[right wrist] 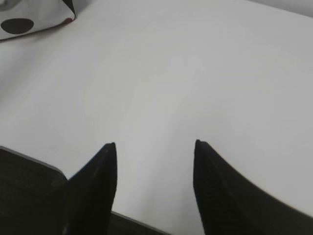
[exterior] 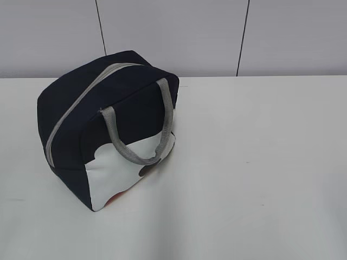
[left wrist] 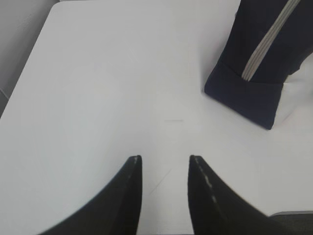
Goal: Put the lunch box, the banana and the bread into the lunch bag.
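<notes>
On the table's [exterior: 260, 162] left half the bag [exterior: 103, 124] is sitting tilted, zipper [exterior: 81, 105] looking closed, so it likely needs opening before anything goes in. Left gripper [left wrist: 165, 166] is hovering over bare table just beside the bag's end, jaws narrowly parted and holding nothing. Right gripper [right wrist: 155, 147] is hanging well apart from the bag, jaws wider, also gripping nothing. Lunch box, banana and bread are showing in no view; cannot tell where they are.
</notes>
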Robot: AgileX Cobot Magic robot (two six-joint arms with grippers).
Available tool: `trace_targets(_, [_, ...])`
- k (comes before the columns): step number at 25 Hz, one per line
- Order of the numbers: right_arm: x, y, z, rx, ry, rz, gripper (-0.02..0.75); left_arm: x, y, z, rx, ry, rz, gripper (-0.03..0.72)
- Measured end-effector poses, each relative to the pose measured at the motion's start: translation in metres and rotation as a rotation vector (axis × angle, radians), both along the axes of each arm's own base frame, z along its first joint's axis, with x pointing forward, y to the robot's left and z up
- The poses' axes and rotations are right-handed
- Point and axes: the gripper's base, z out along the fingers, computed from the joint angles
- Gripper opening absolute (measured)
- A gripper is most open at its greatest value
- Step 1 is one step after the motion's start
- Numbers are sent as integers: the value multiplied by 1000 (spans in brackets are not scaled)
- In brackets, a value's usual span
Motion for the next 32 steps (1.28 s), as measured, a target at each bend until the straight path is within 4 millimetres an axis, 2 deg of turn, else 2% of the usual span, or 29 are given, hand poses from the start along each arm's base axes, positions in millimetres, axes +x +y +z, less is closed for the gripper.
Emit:
trace_targets(17, [0, 0, -1, -3, 6, -22, 393, 0, 0, 0, 0, 0, 0, 241])
trace_targets(27, [-4, 3, -2, -2, 9, -335, 393, 0, 0, 0, 0, 0, 0, 241])
trace_targets(32, [-4, 3, -2, -2, 9, -371, 393, 0, 0, 0, 0, 0, 0, 239])
